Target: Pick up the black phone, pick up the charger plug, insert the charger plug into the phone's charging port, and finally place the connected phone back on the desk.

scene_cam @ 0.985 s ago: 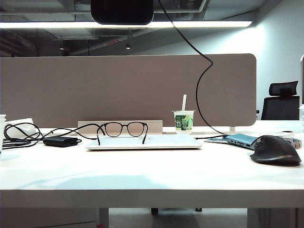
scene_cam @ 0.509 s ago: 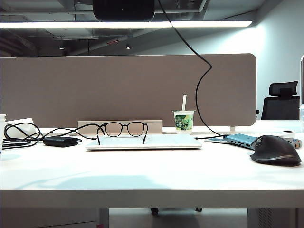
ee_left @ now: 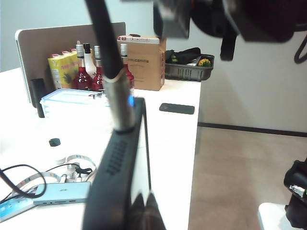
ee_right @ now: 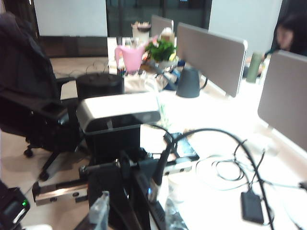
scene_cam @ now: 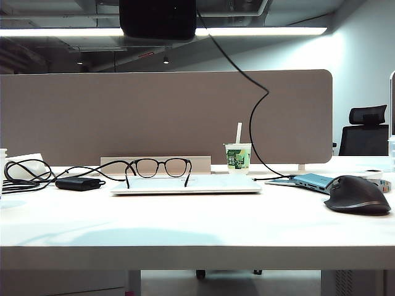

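Grippers, both raised above the desk (scene_cam: 197, 225): my left gripper (ee_left: 144, 203) is clamped tight on the black phone (ee_left: 117, 167), which stands on edge between its fingers with the charger plug (ee_left: 119, 103) seated in its top end. My right gripper (ee_right: 136, 213) stands partly open beside that plug, its fingertips (ee_right: 99, 211) holding nothing. Cable (scene_cam: 247, 111) hangs from the phone down to the desk.

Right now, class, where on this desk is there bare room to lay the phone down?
The desk's front strip, between the closed laptop and the near edge, is bare. Behind is crowded: power brick left, mouse and hub right. The left pincer holds the black phone above.
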You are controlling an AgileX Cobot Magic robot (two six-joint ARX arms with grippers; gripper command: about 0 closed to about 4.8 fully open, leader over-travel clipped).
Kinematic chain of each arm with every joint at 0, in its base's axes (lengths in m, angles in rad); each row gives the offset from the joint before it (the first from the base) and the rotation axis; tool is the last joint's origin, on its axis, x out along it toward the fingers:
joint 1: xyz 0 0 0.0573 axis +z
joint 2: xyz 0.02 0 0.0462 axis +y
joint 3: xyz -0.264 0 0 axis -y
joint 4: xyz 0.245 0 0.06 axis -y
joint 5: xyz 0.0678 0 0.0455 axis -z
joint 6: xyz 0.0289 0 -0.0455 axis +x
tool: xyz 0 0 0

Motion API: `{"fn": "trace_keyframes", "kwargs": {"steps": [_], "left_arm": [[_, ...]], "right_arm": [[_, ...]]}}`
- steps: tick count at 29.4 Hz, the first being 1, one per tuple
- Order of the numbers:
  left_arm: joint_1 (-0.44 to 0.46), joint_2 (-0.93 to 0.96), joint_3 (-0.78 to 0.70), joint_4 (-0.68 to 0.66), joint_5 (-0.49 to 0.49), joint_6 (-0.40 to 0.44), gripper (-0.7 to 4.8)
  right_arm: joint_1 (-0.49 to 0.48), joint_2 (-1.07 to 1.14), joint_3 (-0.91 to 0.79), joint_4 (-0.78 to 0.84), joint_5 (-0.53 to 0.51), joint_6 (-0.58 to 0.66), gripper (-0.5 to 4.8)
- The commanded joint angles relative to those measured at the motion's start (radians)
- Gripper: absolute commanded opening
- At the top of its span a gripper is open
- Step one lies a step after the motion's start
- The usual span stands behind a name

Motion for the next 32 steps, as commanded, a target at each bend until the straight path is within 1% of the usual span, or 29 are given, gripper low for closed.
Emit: {"fn": "trace_keyframes", "kwargs": {"steps": [1, 4, 5, 7, 8, 10, 11, 13, 16, 18, 20, 23, 26, 28, 32], "left_arm": [[-0.001, -0.007, 0.008, 0.014, 0.003, 0.004, -0.06], [0.000, -0.007, 0.008, -0.021, -0.026, 0.004, -0.06], [-0.001, -0.007, 0.008, -0.042, -0.065, 0.004, -0.06], [-0.001, -0.007, 0.008, -0.082, -0.140, 0.003, -0.06], [-0.001, -0.006, 0.007, -0.110, -0.189, 0.004, -0.06], [-0.001, 0.001, 0.008, -0.152, -0.262, 0.004, -0.06], [-0.001, 0.008, 0.008, -0.163, -0.269, 0.000, -0.06], [-0.001, 0.027, 0.008, -0.177, -0.269, -0.009, -0.06], [-0.001, 0.058, 0.008, -0.180, -0.284, -0.061, -0.06], [-0.002, 0.086, 0.008, -0.180, -0.287, -0.113, -0.06], [-0.002, 0.115, 0.008, -0.179, -0.289, -0.157, -0.06], [-0.002, 0.160, 0.008, -0.175, -0.328, -0.211, -0.06], [-0.002, 0.208, 0.008, -0.159, -0.378, -0.255, -0.06], [-0.002, 0.246, 0.008, -0.128, -0.396, -0.304, -0.06], [-0.002, 0.327, 0.008, -0.034, -0.408, -0.436, -0.06]], "right_arm": [[0.001, -0.001, 0.003, -0.021, 0.025, -0.001, 1.49], [0.001, -0.002, 0.002, -0.074, 0.042, -0.001, 1.48], [0.001, -0.002, 0.003, -0.095, 0.045, -0.001, 1.46], [0.001, -0.002, 0.003, -0.144, 0.091, -0.001, 1.31], [0.001, -0.002, 0.003, -0.175, 0.129, -0.001, 1.11], [0.001, -0.002, 0.003, -0.225, 0.165, -0.002, 0.81], [0.002, -0.001, 0.002, -0.253, 0.180, -0.004, 0.61], [0.002, -0.001, 0.002, -0.297, 0.212, -0.013, 0.01], [0.003, -0.001, 0.002, -0.357, 0.249, -0.043, -0.06], [0.004, -0.001, 0.002, -0.389, 0.282, -0.061, -0.06], [0.004, -0.001, 0.002, -0.410, 0.352, -0.061, -0.06], [0.004, -0.002, 0.002, -0.436, 0.433, -0.061, -0.06], [0.004, -0.002, 0.002, -0.455, 0.441, -0.061, -0.06], [0.004, -0.002, 0.002, -0.462, 0.441, -0.061, -0.06], [0.004, -0.002, 0.002, -0.462, 0.441, -0.061, -0.06]]}}
